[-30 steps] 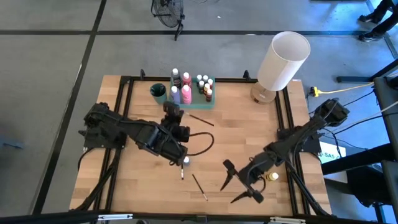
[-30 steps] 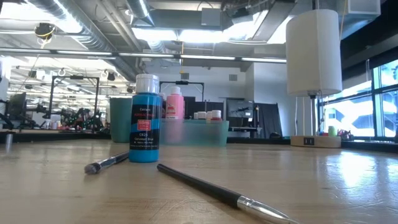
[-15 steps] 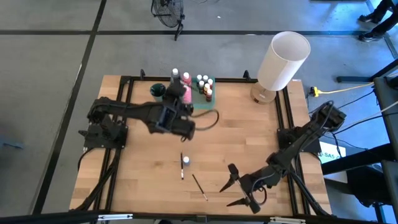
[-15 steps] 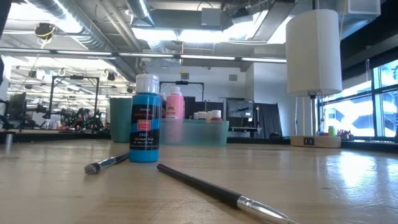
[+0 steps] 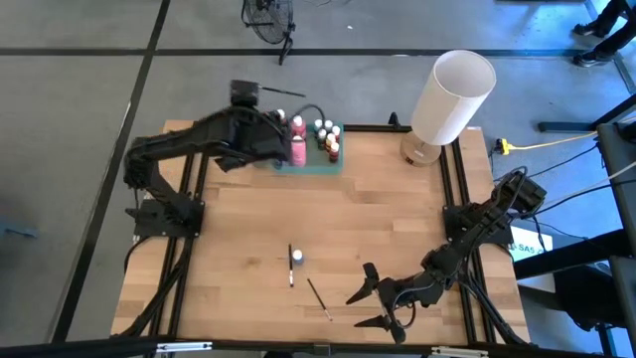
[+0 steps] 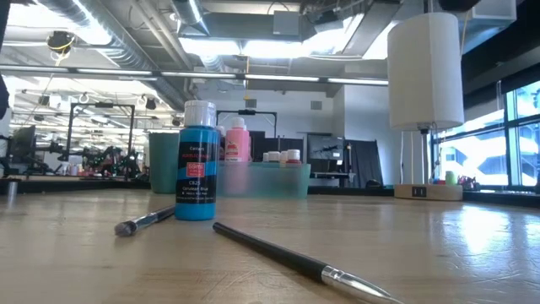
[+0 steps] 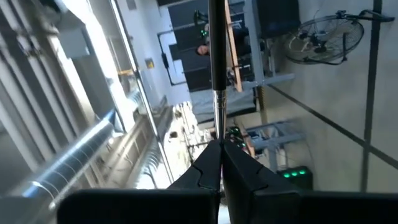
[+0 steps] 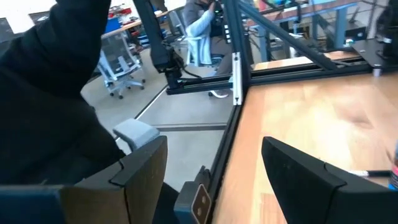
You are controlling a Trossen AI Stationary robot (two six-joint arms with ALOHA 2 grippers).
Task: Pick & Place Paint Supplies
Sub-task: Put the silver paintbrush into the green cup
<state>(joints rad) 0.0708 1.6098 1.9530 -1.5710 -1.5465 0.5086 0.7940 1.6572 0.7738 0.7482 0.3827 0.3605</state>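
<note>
Left hand carries a paintbrush above the tray

The left hand (image 7: 219,163), pinching a paintbrush (image 7: 217,68), is raised over the green tray (image 5: 310,165) of paint bottles (image 5: 297,151). The right hand (image 5: 376,303) hovers spread near the worktop's (image 5: 378,214) front edge; a blue bottle (image 6: 196,162) and two brushes (image 6: 291,259) remain mid-worktop.

floor (image 5: 79,89): grey concrete | ceiling ducts (image 6: 101,34) | windows (image 6: 515,135) right

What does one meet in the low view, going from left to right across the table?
Brush tip of a paintbrush → blue paint bottle → pink paint bottle → small white-capped bottles in the green tray → second paintbrush's metal ferrule → white lamp.
</note>
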